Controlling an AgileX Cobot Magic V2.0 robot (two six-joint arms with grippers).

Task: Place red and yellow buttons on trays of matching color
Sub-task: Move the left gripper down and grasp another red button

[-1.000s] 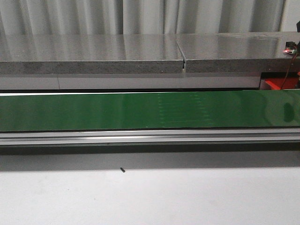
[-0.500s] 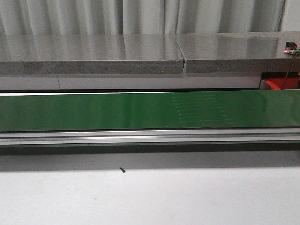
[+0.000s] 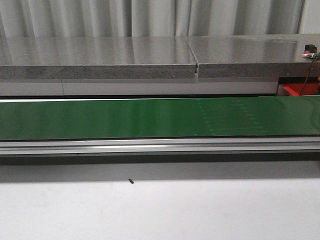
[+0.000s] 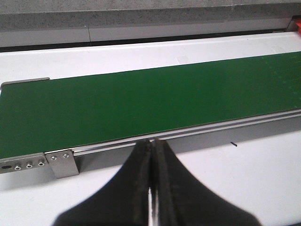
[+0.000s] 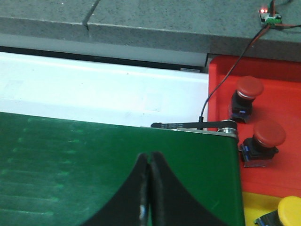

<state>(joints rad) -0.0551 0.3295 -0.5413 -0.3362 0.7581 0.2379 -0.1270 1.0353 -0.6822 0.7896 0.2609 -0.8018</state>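
Left gripper (image 4: 151,155): fingers pressed together, holding nothing, poised over the near rail at the left end of the belt.
Right gripper (image 5: 148,165): likewise closed and empty, hanging over the right end of the green belt (image 3: 150,118).
Belt: bare in all 3 views; no button rides on it now.
Change: a faint patch of pale streaks on the belt (image 3: 230,117) has drifted right over the last 1.0 s, and a dark smudge at the far right has gone, so the belt is running left to right.
Red tray (image 5: 221,89): just past the belt's right end, carrying 2 red buttons (image 5: 248,87) (image 5: 268,133).
Yellow tray (image 5: 258,205): nearer than the red one; 1 yellow button (image 5: 290,209) shows at the frame edge, probably on it.
Meaning: the left arm appears to be waiting for the next button, while the right is still moving back after placing one.
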